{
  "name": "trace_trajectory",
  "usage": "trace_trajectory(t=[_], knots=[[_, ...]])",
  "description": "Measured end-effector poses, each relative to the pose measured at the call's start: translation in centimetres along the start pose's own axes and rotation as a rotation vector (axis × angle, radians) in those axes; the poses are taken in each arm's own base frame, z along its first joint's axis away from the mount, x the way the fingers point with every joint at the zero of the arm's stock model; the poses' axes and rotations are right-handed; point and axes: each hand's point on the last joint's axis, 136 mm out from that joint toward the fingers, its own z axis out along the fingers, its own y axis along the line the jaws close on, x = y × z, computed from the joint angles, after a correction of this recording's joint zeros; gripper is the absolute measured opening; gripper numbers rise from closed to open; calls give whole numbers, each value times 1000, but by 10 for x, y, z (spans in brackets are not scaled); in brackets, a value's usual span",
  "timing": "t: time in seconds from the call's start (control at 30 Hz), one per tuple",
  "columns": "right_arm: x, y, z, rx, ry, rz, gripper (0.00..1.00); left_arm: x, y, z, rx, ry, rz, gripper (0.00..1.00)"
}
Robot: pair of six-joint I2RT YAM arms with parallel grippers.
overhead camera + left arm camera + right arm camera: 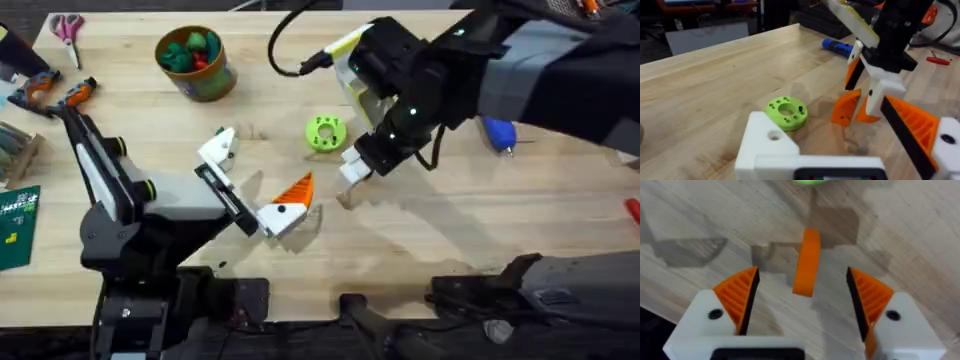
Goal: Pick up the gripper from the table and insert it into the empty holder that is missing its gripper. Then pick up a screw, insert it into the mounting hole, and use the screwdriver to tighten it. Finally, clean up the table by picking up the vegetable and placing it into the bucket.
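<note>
The gripper (807,262), a small orange wedge, stands on edge on the wooden table, also seen in the left wrist view (844,107). My right gripper (802,300) hangs open just over it (352,170), one orange pad on each side and neither touching. My left gripper (252,180) is open low over the table to the left. One of its fingers (917,127) carries an orange pad, while the other is a bare white holder (767,142). The blue screwdriver (497,131) lies to the right behind the right arm. The bucket (196,63) stands at the back left. Green and red vegetables are in the bucket.
A green round disc with holes (325,132) lies just behind the right gripper. Scissors (68,30) and orange-handled tools (55,93) are at the far left, with a green circuit board (18,228) at the left edge. A red item (632,208) sits at the right edge.
</note>
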Motion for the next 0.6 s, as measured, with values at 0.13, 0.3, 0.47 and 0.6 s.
trace_trajectory(t=[0.13,0.3,0.47,0.6], knots=[[-4,-1,3,8,-8,0,948,0,0,0,0,0,0,986],[-7,-2,3,10,-21,3,535,0,0,0,0,0,0,985],[-6,-2,2,13,-17,7,12,0,0,0,0,0,0,986],[-7,-2,2,12,-16,7,13,0,0,0,0,0,0,986]])
